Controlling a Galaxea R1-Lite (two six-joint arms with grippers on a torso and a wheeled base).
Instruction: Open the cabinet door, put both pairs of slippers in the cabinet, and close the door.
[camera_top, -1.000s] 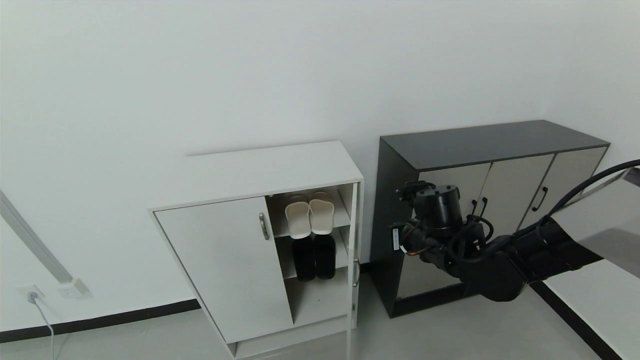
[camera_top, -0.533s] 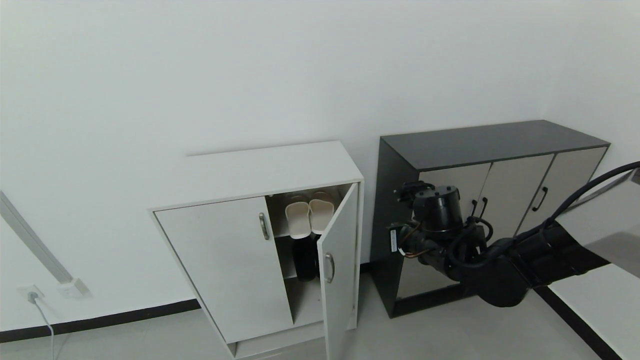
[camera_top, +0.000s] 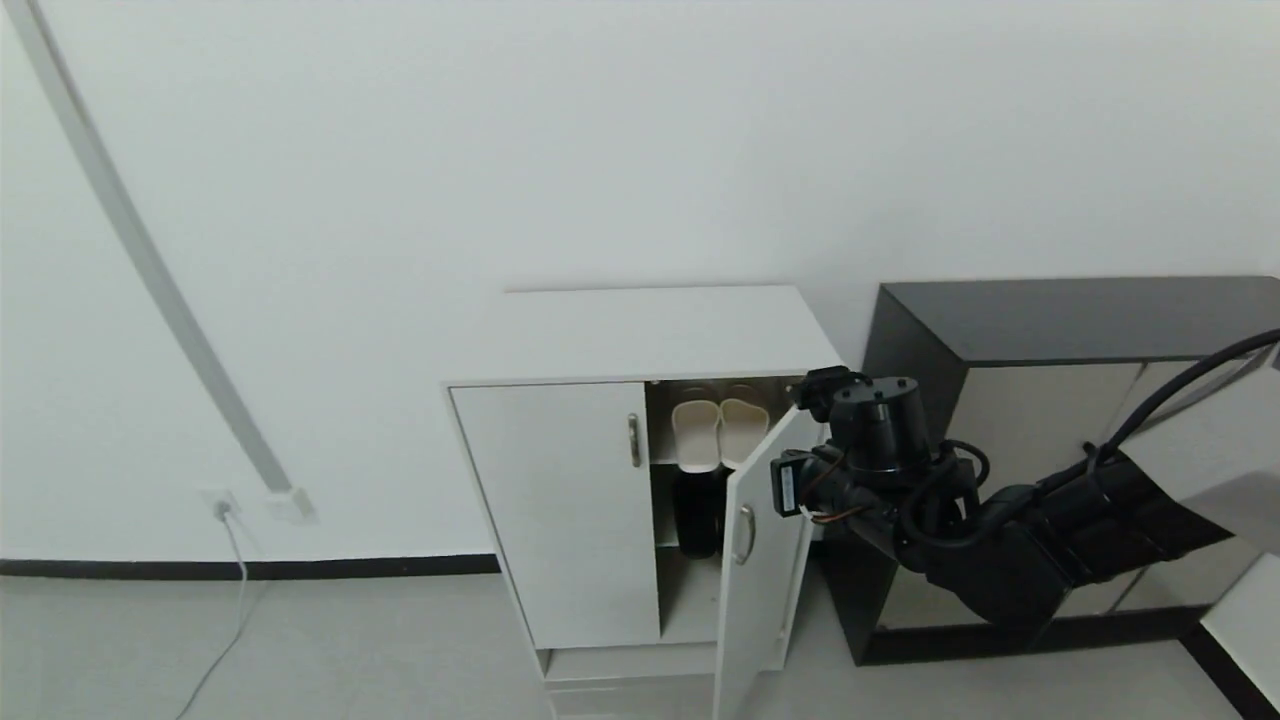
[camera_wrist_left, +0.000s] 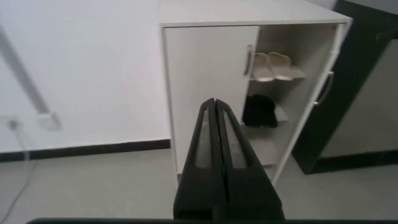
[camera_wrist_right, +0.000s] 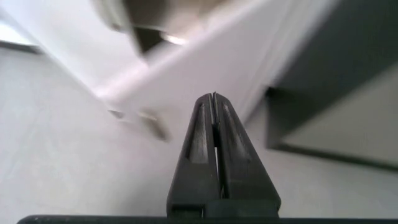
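Door (camera_top: 765, 585) of the white cabinet (camera_top: 650, 330) at frame centre stands half open, white slippers (camera_top: 718, 432) shelved above black slippers (camera_top: 697, 515) inside. Right jaws, together, face its outer panel; a steady push near the handle (camera_top: 744, 533) side should seat it flush. Left jaws together

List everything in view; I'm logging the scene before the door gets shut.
white cabinet: one, white, against the wall, right door ajar
pale slippers: one pair, cream, upper shelf
dark slippers: one pair, black, shelf below
dark cabinet: one, black top, right of the white one
wall socket: one, white, low on wall, with cable
left hand: one, black, shut, facing the cabinet
right hand: one, black, shut, near the ajar door
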